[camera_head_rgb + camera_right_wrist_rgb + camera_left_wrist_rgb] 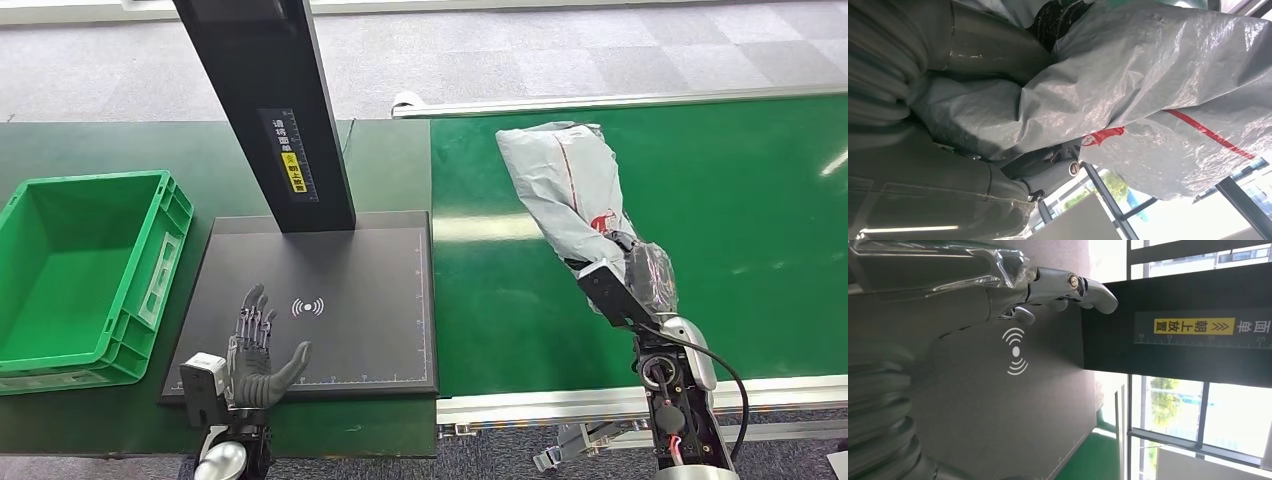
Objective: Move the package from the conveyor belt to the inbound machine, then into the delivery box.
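Overhead view: a green conveyor belt (740, 230) beside the dark inbound machine (360, 290).

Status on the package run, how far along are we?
Done: right hand grips the grey package over the conveyor belt. In hand: carrying it toward the inbound machine, whose pad is bare; left hand waits open above it. Left: scan, then green delivery box.

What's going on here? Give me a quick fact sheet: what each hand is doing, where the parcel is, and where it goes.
right hand: grips the grey package above the green conveyor belt
left hand: holds nothing, fingers spread, over the black scanner pad
scanner pad: bare
green crate: beside the pad, nothing inside
task stage: package not yet on the pad
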